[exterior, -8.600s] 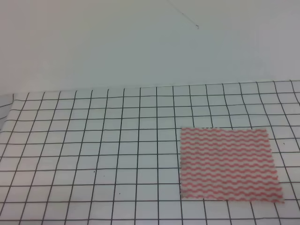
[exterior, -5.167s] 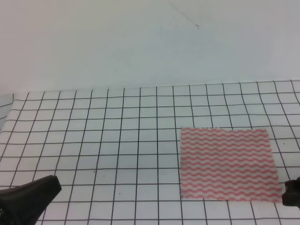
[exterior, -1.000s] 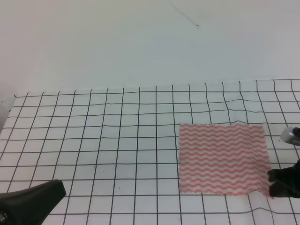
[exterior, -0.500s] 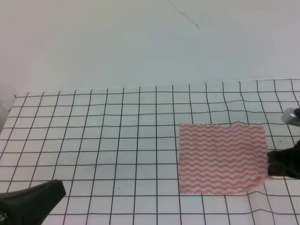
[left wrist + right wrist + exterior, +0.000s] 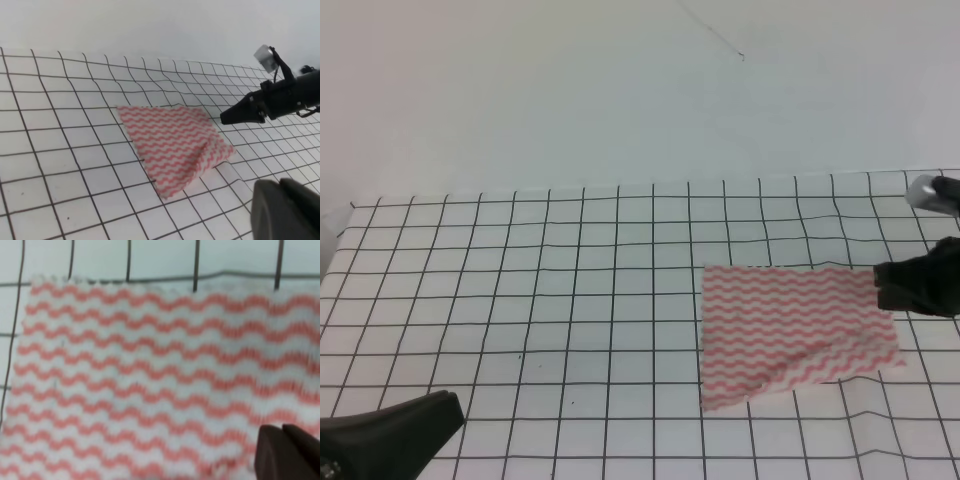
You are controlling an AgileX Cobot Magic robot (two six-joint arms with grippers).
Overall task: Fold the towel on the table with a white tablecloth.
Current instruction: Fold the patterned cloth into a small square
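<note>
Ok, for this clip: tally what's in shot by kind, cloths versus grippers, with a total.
Striped towels: 1, the towel, its near right corner folded over.
Gridded tablecloths: 1, the tablecloth over the table.
Grippers: 2, the right gripper at the towel's right edge, the left gripper low at the near left.
Total: 4.

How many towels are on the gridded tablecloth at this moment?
1. The red-and-white wavy-striped thin towel lies right of centre on the black-gridded white tablecloth, its near right corner folded over. No other towel shows.
</note>
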